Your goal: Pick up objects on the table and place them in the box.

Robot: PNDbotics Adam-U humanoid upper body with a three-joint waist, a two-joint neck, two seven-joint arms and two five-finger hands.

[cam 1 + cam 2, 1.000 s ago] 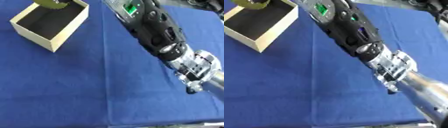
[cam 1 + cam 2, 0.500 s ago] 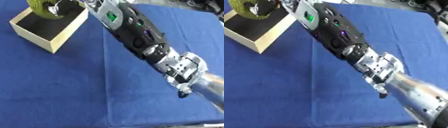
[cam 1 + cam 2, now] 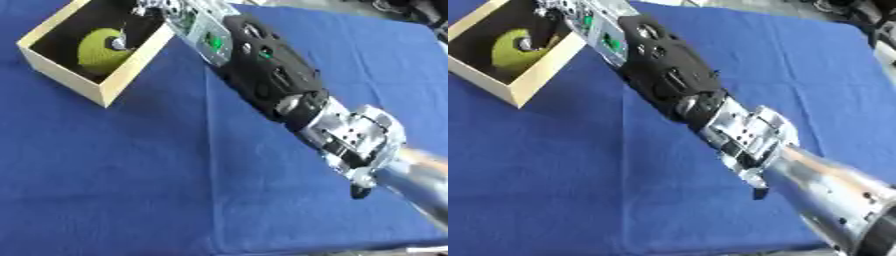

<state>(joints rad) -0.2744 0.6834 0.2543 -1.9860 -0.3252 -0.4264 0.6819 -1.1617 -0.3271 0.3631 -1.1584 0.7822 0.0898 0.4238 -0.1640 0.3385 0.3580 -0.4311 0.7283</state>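
A yellow-green rounded object [image 3: 98, 50] lies inside the open wooden box [image 3: 136, 65] at the far left of the blue table. My right arm stretches from the lower right across the table to the box. My right hand [image 3: 162, 9] hovers over the box's far side. One of its fingertips [image 3: 119, 43] curls down onto the object, and the rest of the hand is cut off by the top edge. My left hand does not show in either view.
Blue cloth [image 3: 131, 175] covers the whole table, and its front edge runs along the bottom of the view. My black and silver forearm [image 3: 280, 85] lies diagonally above the table's middle. Dark shapes [image 3: 877, 20] sit beyond the far right corner.
My right hand has lowered the yellow-green object from above the box rim down into the box. The camera has not tilted, so the box sits at the same place in the view.
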